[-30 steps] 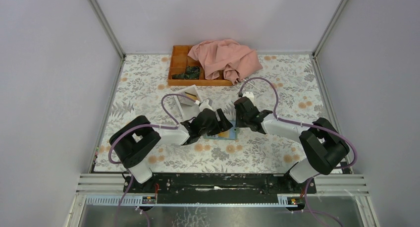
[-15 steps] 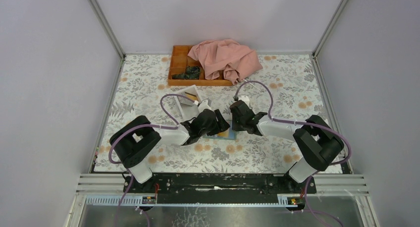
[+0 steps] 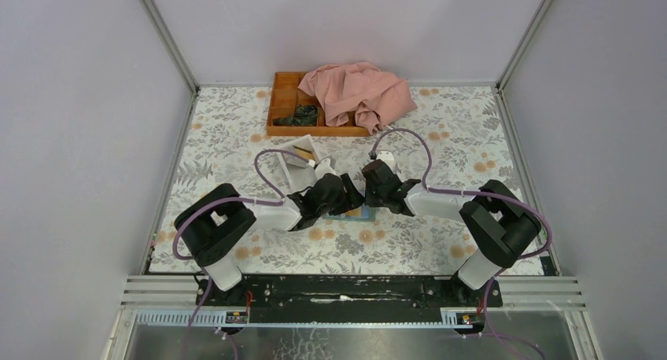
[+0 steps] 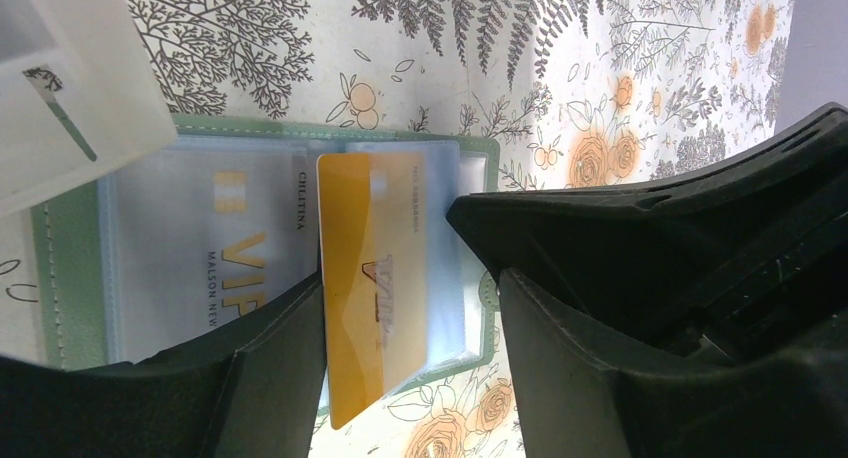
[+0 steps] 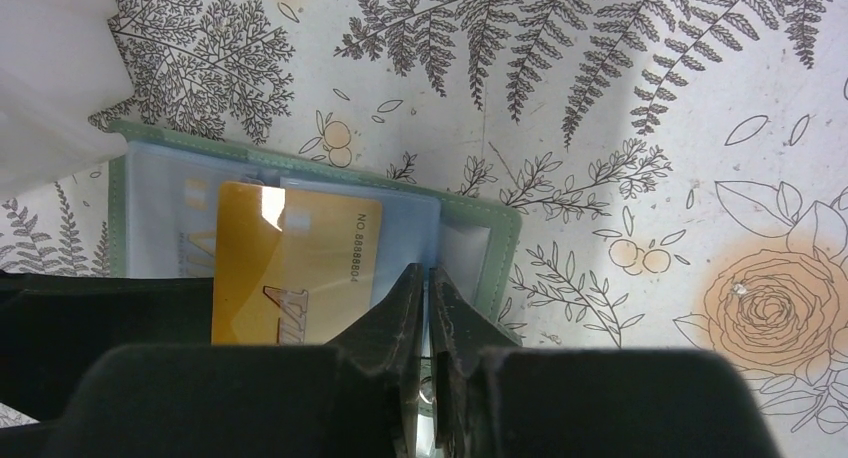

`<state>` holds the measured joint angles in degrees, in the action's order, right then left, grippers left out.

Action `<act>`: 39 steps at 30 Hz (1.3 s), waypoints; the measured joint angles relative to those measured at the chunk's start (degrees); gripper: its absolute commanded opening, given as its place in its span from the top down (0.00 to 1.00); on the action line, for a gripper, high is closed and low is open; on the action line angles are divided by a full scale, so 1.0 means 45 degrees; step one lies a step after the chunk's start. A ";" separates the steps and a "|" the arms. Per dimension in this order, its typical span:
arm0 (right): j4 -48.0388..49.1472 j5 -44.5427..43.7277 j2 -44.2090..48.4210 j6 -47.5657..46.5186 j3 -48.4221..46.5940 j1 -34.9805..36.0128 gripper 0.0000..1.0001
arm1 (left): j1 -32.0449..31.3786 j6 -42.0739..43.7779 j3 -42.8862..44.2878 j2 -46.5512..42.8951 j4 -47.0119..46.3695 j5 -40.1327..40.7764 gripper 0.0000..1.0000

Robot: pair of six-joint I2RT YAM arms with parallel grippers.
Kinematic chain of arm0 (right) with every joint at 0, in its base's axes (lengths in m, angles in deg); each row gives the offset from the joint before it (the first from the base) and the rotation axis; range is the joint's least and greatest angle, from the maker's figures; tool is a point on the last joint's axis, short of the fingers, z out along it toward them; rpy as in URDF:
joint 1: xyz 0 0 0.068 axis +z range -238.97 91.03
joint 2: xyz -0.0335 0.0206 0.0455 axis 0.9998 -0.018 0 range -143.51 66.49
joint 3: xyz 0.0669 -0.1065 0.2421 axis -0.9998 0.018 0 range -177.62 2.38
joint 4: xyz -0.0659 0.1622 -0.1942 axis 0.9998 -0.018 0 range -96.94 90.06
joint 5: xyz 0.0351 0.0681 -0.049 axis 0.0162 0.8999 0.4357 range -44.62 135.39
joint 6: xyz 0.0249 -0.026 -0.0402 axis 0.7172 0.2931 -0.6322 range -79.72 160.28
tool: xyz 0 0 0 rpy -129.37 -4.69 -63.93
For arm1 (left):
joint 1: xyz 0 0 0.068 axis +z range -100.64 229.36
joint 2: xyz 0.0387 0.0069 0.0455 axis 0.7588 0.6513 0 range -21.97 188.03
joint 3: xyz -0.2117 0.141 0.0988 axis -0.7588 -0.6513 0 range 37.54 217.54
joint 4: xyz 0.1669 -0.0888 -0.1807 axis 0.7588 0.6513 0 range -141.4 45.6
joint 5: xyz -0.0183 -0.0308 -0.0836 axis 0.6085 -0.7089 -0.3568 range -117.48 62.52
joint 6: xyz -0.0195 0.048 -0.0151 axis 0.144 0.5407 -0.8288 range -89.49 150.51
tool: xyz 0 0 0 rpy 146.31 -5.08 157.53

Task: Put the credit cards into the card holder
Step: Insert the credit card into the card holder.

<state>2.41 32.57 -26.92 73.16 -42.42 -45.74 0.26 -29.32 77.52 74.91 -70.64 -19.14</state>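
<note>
Straddling the orange card (image 4: 365,238) with my left gripper (image 4: 400,268) spread, I steady the card holder (image 4: 60,278) beneath; my right gripper (image 5: 430,273), almost clenched, seemingly pins its sleeve edge.

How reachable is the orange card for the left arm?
Likely yes: the left pincer stands open astride the orange card; the right pincer sits at the edge of the card holder, off the card.
</note>
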 measured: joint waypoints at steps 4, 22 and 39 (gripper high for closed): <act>0.0311 -0.0049 0.0005 0.0199 0.0160 0.0010 0.90 | -0.0010 0.0005 0.0000 -0.0107 0.0170 0.0189 0.31; 0.0510 -0.0918 0.0724 0.0656 0.1001 0.0102 0.90 | -0.0015 0.0160 0.0000 -0.0942 0.1583 0.0962 0.32; 0.0510 -0.0913 0.0724 0.0661 0.1001 0.0102 0.90 | -0.0015 0.2225 -0.0034 -0.1588 0.2725 0.1953 1.00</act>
<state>4.70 28.46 -23.66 76.13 -37.92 -45.29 0.19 -19.31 77.37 67.77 -58.38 -10.35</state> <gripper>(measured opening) 0.101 0.037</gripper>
